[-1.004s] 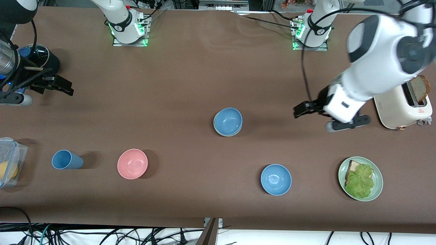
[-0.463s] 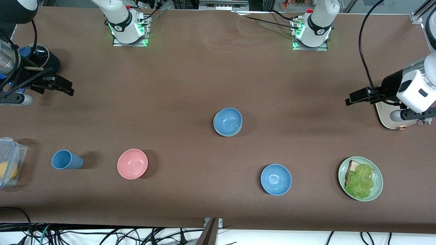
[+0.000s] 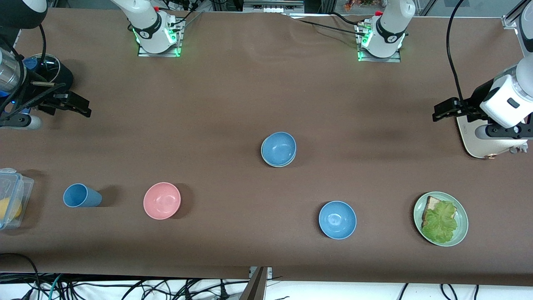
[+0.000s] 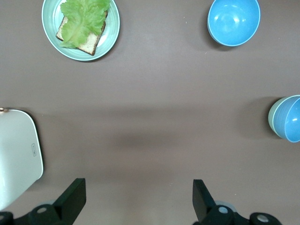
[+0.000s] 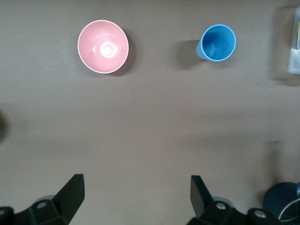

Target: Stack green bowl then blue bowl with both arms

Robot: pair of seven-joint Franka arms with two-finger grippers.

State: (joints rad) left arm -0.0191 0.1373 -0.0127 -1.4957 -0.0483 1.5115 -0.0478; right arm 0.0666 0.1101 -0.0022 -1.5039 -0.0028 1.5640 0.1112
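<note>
Mid-bench, a small dull-blue bowl (image 3: 278, 148) sits nested inside a pale sage-green bowl (image 4: 273, 116). The left hand (image 3: 445, 110) hangs wide open and empty over the bench's left-arm end, beside a cream toaster (image 3: 491, 139). The right hand (image 3: 66, 104) waits, open and empty, over the right-arm end.

No legible text, brand or number is showing anywhere. The toaster (image 3: 487, 141) is carrying a small mark on its pale side, seen in the left wrist view too, but it is too small to read.
</note>
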